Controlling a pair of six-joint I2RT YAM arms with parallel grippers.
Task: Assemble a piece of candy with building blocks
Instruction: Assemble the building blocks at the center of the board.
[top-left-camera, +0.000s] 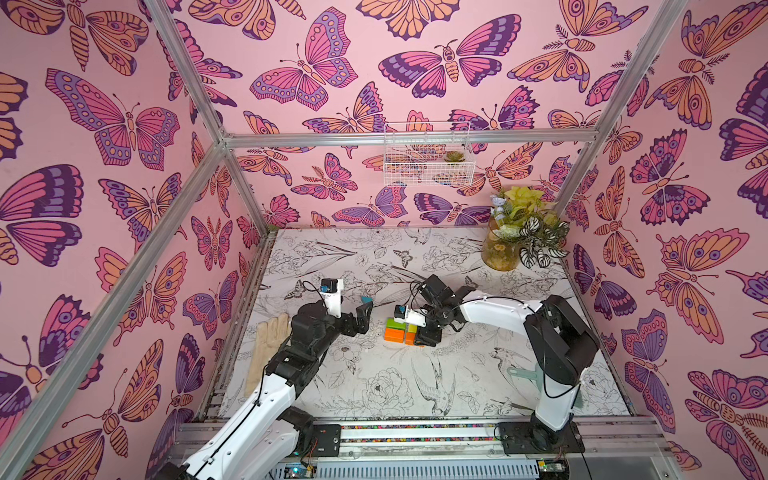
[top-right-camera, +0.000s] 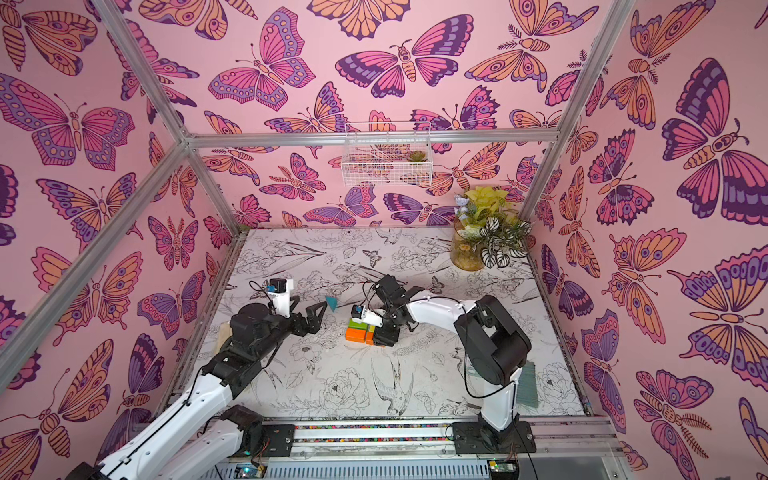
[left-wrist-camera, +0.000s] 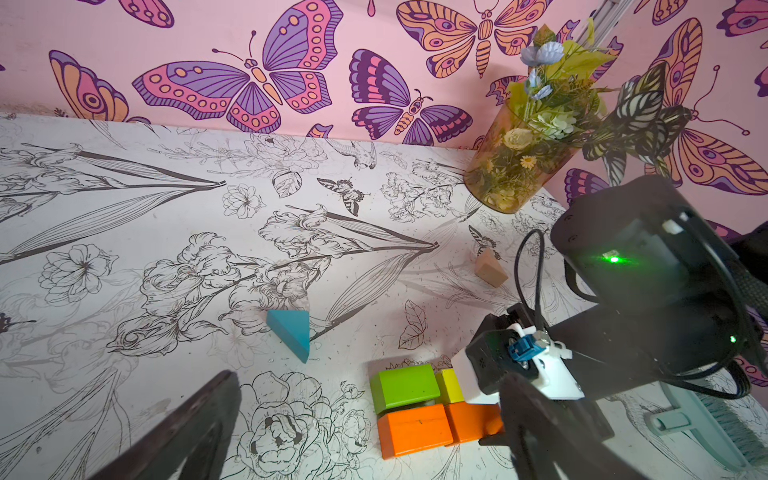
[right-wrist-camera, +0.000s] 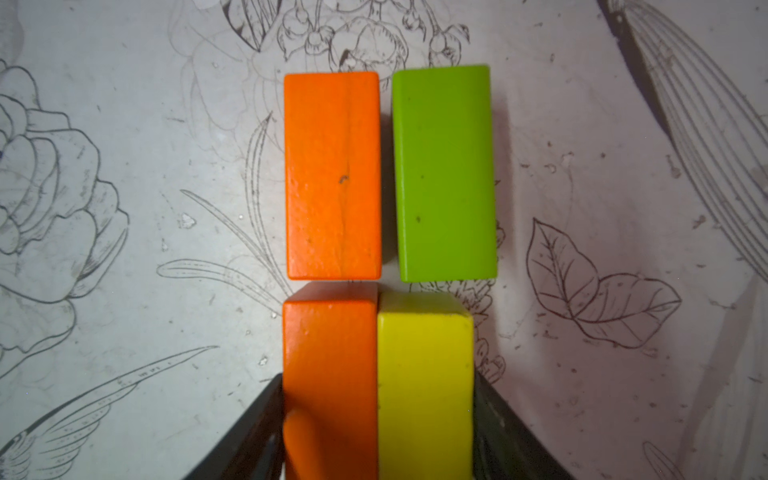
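Obs., right gripper (right-wrist-camera: 378, 384): low over the table (top-left-camera: 374, 386), with its fingers (right-wrist-camera: 249, 449) either side of two bricks lying flank to flank. The near orange (right-wrist-camera: 330, 365) is against one finger and the yellow (right-wrist-camera: 424, 374) against the other. Both fingers look to be in contact with the outer faces. The two bricks touch along their length. Jaws at middling width, closed onto the pair.

Just ahead of its fingertips is the far orange (right-wrist-camera: 332, 174), end to end with the near orange, touching or very nearly. The green (right-wrist-camera: 444, 174) lies beside the far orange with a thin gap between them, and another thin gap to the yellow. The green is slightly skewed and sits outward, its outer face proud of the yellow's. These four make the rectangle of the candy (top-left-camera: 395, 334), not quite squared. No wedge is at either end.

Obs., left gripper (top-left-camera: 360, 319): jaws wide, nothing between them. The rectangle lies just ahead of it, past the tip of the finger nearer the base rail. The teal wedge (left-wrist-camera: 291, 332) lies off the tip of the other finger, near but not touching.

The tan wedge (left-wrist-camera: 490, 270) is farther ahead of the left gripper, beyond the right gripper's wrist and well apart from the rectangle.
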